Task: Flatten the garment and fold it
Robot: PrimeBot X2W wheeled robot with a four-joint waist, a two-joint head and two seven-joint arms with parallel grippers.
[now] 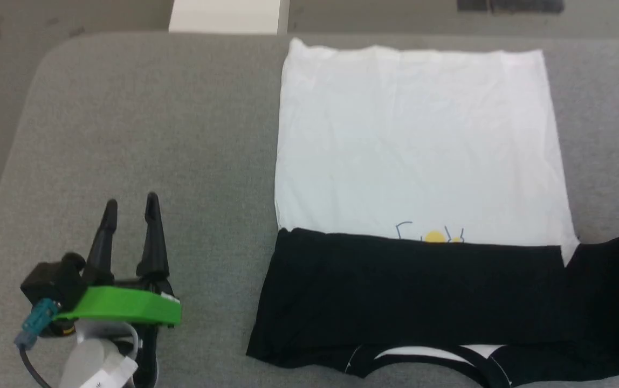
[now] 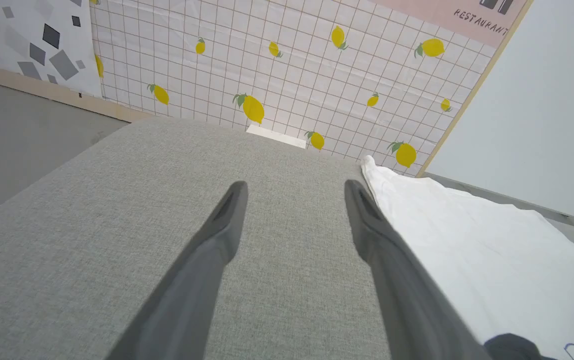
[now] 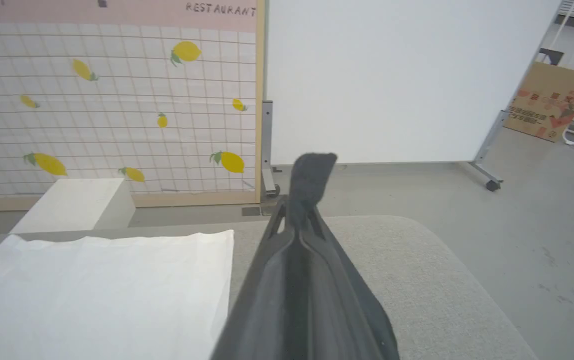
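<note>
Head view, near left: my left fingers [image 1: 150, 226], spread apart, above bare grey tabletop [image 1: 153, 108]. Near right: the garment [image 1: 423, 134], laid flat, with collar and black shoulders nearest me. A black band of its cloth lies across the chest and half covers the yellow-and-blue graphic, and the white body runs to the far edge. Right wrist view: my right fingers [image 3: 294, 250], pressed together on a tuft of the garment's black cloth. Far: white block [image 1: 228, 16], lemon-print wall [image 2: 292, 60].
</note>
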